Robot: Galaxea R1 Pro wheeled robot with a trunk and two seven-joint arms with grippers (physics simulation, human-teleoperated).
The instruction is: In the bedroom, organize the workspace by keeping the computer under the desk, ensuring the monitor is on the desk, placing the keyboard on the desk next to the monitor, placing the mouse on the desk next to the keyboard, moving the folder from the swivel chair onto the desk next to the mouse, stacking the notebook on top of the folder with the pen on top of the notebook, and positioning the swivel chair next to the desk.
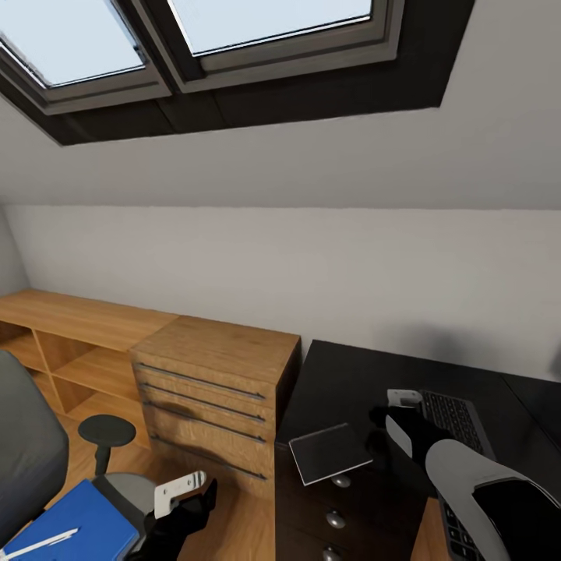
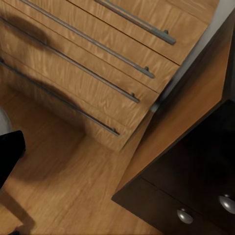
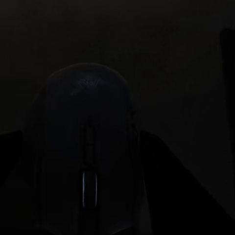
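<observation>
Here the right gripper is hovering on the surface beside the keyboard, mouse lying lengthwise between its fingers, whose grip I cannot tell.

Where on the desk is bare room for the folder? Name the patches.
Bare desk top lies behind the notebook, toward the wall, left of the keyboard. Crowded: the strip between notebook and keyboard, where the right end effector hovers.
</observation>
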